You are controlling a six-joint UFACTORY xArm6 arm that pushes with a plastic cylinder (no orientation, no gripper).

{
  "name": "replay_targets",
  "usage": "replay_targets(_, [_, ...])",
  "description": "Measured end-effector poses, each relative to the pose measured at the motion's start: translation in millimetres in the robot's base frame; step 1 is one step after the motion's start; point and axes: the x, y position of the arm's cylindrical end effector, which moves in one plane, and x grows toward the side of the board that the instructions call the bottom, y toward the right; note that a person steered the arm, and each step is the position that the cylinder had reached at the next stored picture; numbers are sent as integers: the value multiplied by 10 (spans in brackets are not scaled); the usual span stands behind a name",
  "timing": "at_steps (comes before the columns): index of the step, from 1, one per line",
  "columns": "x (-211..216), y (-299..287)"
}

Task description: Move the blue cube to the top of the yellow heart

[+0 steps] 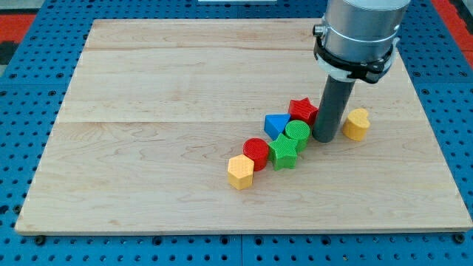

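Note:
A blue block (277,124), which looks triangular from here, lies near the board's middle, touching a red star (302,109) on its right and a green cylinder (297,133) below it. No other blue block shows. The yellow heart (358,123) lies apart at the view's right. My tip (325,139) rests on the board between the green cylinder and the yellow heart, just below the red star. It stands right of the blue block, with the green cylinder between them. The rod hides the board right behind it.
A green star (283,152), a red cylinder (256,151) and a yellow hexagon (240,171) run in a touching diagonal line down towards the view's left from the green cylinder. The wooden board (148,148) sits on a blue perforated base.

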Motion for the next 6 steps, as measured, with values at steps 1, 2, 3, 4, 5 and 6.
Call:
replay_targets(1, [-296, 83])
replay_targets(2, [-561, -364])
replay_targets(3, [-748, -100])
replay_targets(4, [-206, 17])
replay_targets(5, [-50, 124])
replay_targets(6, [453, 121])
